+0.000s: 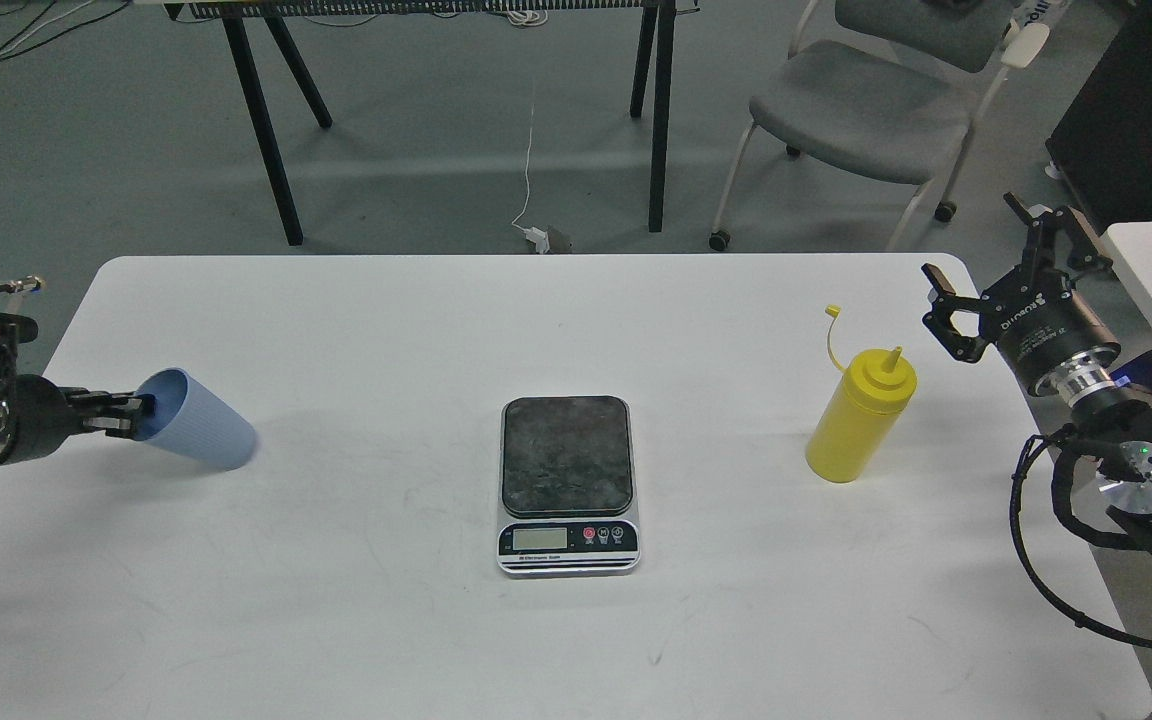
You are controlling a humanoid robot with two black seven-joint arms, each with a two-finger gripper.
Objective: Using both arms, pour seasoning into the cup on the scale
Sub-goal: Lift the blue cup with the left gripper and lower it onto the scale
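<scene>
White tabletop (336, 620) | 1 scale (568, 485) centre, bare | 1 cup (198, 420) tilted at left, rim pinched by left tool (121, 412) | 1 seasoning (860, 425) upright at right | right tool (1011, 275) spread wide, holding nothing

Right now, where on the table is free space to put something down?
Bare white table lies between the cup and the scale, between the scale and the seasoning bottle, and along the whole near edge. It is crowded only by the left gripper at the cup's rim.
</scene>
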